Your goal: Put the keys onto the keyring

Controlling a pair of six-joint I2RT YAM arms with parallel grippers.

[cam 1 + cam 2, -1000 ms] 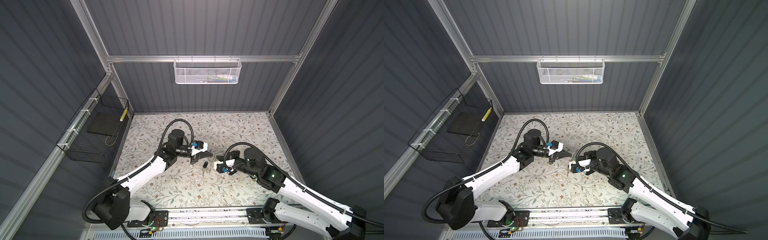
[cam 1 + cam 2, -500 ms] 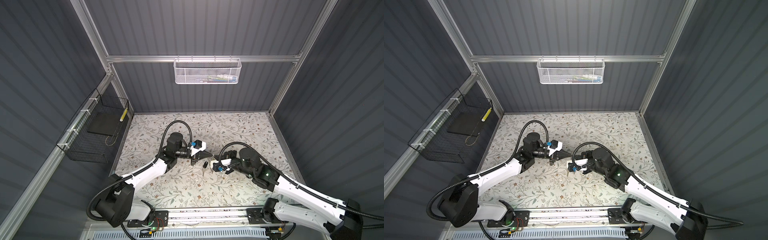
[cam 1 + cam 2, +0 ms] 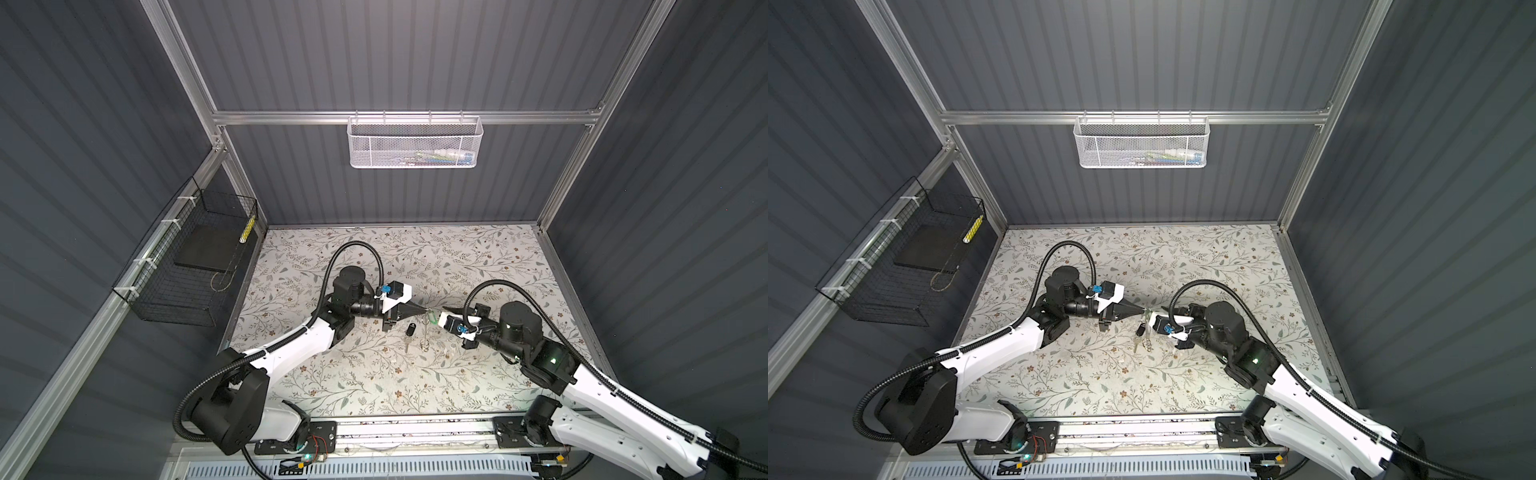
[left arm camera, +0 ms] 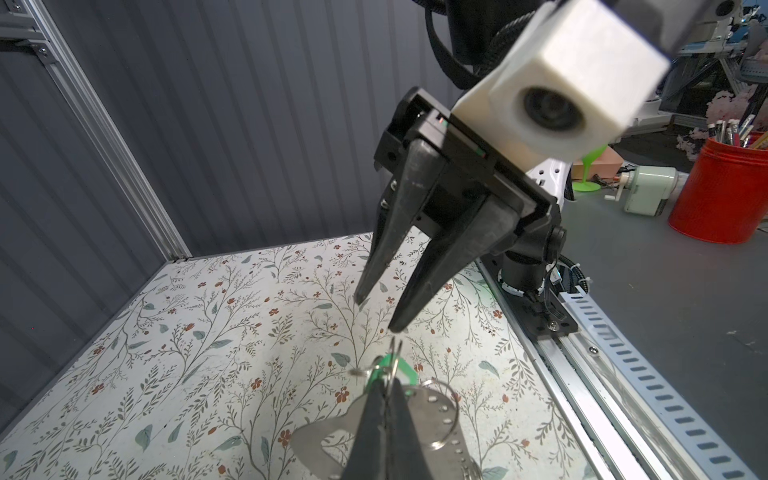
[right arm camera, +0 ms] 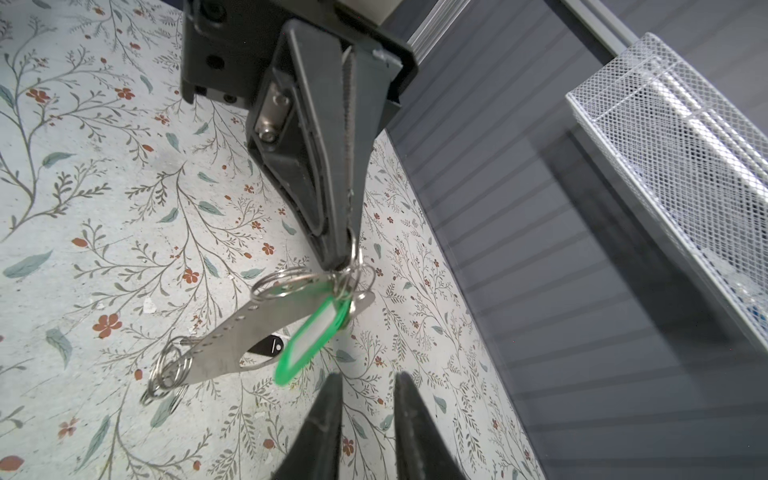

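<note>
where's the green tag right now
In the right wrist view the green tag hangs beside the keyring plate from metal rings pinched in the shut left gripper, just in front of the open right gripper, over the middle of the table.

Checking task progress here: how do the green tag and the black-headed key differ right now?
The green tag hangs in the air with the keyring, which the left gripper holds; the black-headed key lies on the table, unheld. The tag is green plastic; the key has a black head and metal blade. Both are small.
</note>
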